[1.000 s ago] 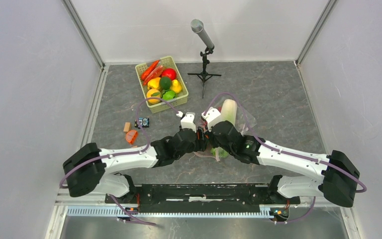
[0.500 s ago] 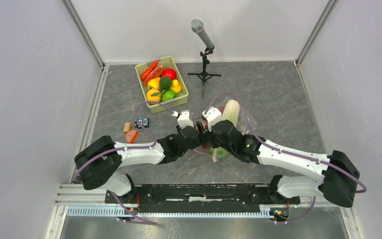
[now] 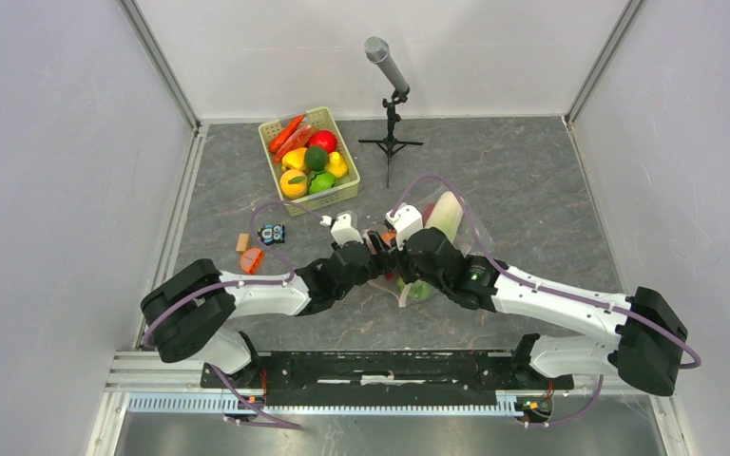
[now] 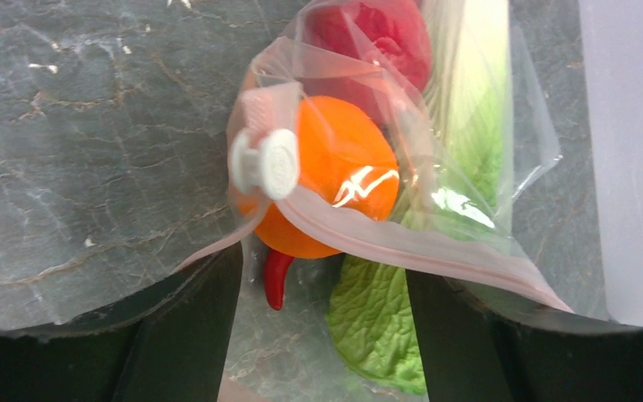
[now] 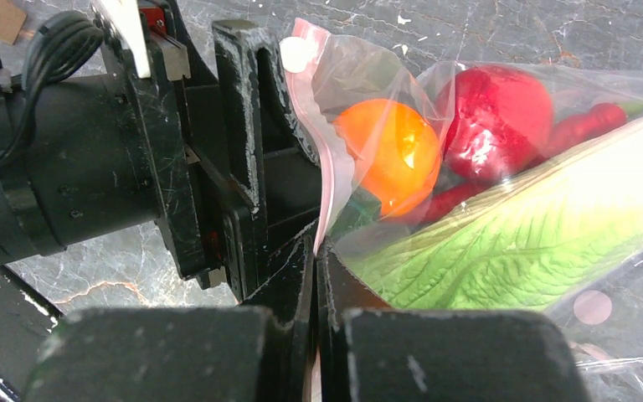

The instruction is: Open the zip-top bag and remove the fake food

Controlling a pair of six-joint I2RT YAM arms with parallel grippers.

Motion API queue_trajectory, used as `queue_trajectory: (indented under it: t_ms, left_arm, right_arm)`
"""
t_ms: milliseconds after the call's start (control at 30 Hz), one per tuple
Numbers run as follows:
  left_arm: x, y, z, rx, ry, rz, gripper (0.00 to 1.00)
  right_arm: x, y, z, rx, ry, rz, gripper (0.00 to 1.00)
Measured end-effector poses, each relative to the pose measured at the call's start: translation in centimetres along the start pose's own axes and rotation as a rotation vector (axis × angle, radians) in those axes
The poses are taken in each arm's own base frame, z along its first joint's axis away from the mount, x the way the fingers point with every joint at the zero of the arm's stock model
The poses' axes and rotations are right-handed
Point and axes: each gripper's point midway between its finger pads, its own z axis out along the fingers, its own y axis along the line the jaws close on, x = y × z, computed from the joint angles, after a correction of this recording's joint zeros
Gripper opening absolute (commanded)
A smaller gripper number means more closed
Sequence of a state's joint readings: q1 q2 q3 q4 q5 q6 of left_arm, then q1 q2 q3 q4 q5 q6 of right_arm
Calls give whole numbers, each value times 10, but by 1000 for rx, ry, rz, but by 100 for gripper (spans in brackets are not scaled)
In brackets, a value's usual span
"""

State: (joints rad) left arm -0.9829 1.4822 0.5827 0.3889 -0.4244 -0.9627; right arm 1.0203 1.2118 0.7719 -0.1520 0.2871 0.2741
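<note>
Right wrist view: right gripper [image 5: 316, 251] jaws are clamped on the pink zip edge of the zip-top bag [image 5: 360, 71], located between both arms at the middle of the table [image 3: 532, 190]. Left gripper [image 4: 322, 276] jaws stand apart, astride the bag near its slider [image 4: 266, 163]. Fake food [image 4: 343, 180] is all inside; extraction not started.

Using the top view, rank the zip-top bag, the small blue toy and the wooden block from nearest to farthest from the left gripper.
1. zip-top bag: right at the left gripper, spreading off to its right.
2. small blue toy: off to the gripper's left.
3. wooden block: farther left, just beyond the toy.
</note>
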Motion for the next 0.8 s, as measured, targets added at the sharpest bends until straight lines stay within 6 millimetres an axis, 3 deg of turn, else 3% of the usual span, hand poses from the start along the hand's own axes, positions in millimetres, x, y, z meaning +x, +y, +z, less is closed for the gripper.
queue_trajectory:
  t_ms: [167, 300, 567, 800]
  left_arm:
    - [-5, -11, -1, 41, -15, -20, 60]
    - [-8, -16, 0, 61, -21, -38, 58]
    - [-1, -10, 6, 41, -5, -48, 75]
    - [4, 2, 18, -12, -19, -62, 77]
  right_arm:
    - [-3, 2, 1, -3, -1, 3, 0]
    - [-4, 4, 2, -9, 2, 2, 0]
    - [0, 1, 2, -1, 19, -1, 0]
    - [2, -2, 1, 8, 32, -1, 0]
